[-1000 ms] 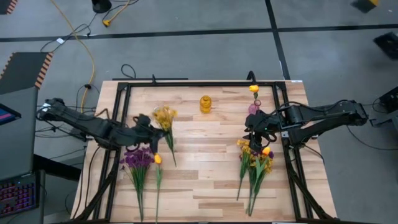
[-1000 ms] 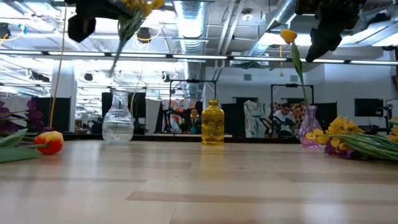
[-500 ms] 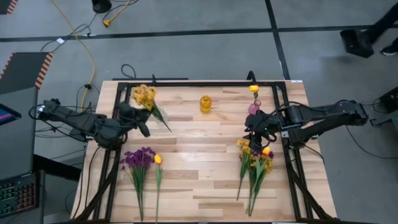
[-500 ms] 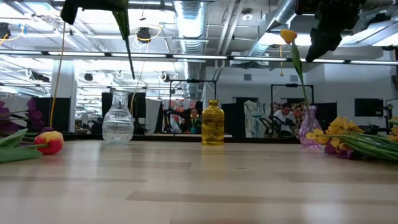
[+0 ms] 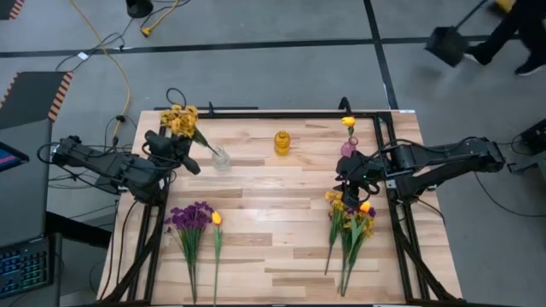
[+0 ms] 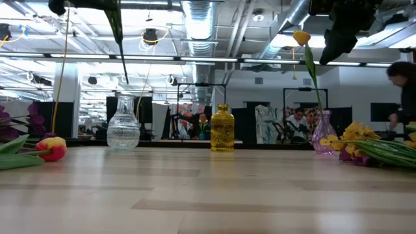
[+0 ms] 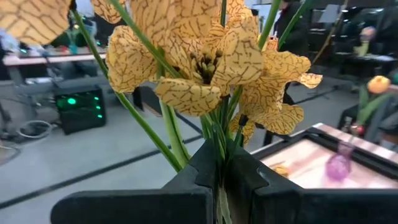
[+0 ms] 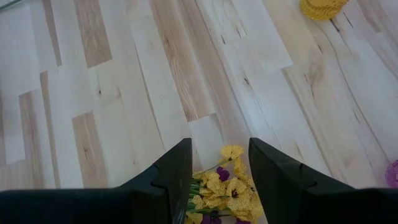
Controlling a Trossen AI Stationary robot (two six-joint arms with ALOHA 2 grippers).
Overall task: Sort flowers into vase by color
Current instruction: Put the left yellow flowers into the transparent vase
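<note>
Three vases stand along the table's far edge in the high view: a clear vase (image 5: 221, 158) on the left, a yellow vase (image 5: 281, 141) in the middle, and a purple vase (image 5: 348, 148) holding a yellow tulip (image 5: 348, 122). The left gripper (image 5: 177, 152) clamps a yellow bunch (image 5: 179, 120), its long axis slanting from blossoms at the far-left table corner to a stem tip at the clear vase. A purple bunch (image 5: 189, 217) and a single tulip (image 5: 216, 219) lie at front left, stems pointing to the near edge. The right gripper (image 5: 349, 182) hangs above a mixed pile of flowers (image 5: 351, 220) at front right.

Low view: the held stem (image 6: 117, 32) hangs steeply, tip above the clear vase (image 6: 123, 130); the yellow vase (image 6: 222, 129) and purple vase (image 6: 323, 140) stand farther right.

Left wrist view: both fingers (image 7: 205, 168) pinch the green stems, yellow blossoms (image 7: 208, 62) spreading beyond them.

Right wrist view: the fingers (image 8: 177, 171) stand apart, empty, over yellow blossoms (image 8: 225, 186) on the table (image 8: 112, 93).
</note>
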